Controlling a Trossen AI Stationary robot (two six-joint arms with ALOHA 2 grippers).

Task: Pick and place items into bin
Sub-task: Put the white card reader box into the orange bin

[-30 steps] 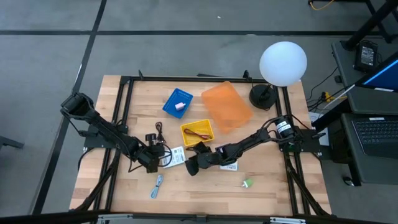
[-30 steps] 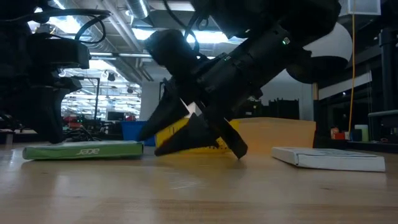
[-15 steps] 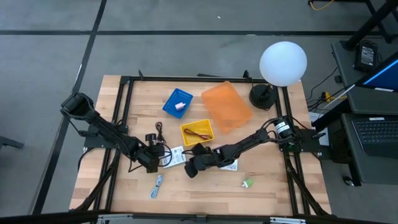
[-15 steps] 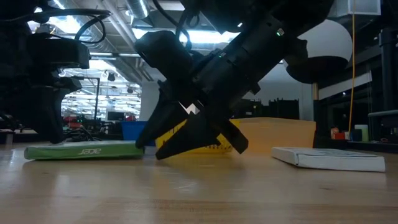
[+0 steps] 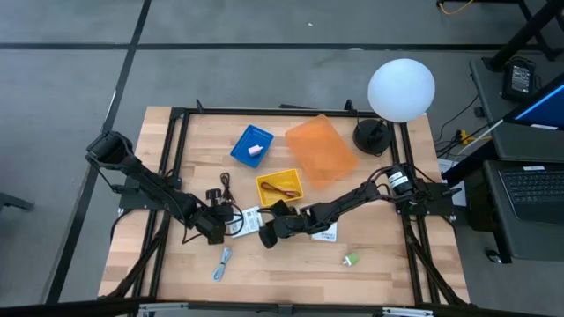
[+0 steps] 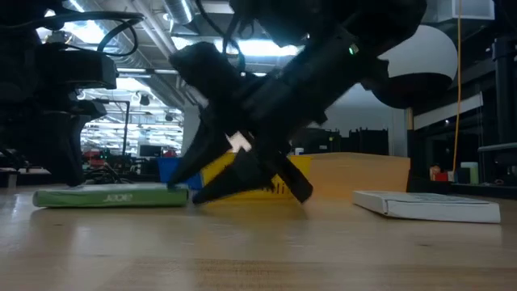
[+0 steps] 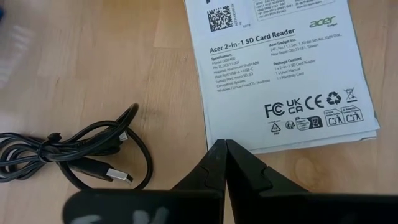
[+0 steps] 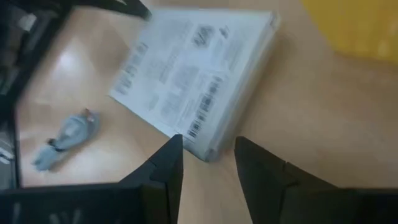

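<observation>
My right tool point(image 5: 265, 238), fingers spread, straddles the edge of the white card-reader packet point(image 5: 249, 220) on the surface; my left tool point(image 5: 214, 231) rests clenched beside it. The dark-red cord point(image 5: 281, 188) appears binned — the second packet point(image 5: 324, 234), black cord point(image 5: 220, 192), green piece point(image 5: 351, 260) remain.

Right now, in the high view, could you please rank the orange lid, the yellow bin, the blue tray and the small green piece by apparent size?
Largest to smallest:
1. orange lid
2. yellow bin and blue tray, which look about alike, so I would not rank one over the other
3. small green piece, by far the smallest
</observation>
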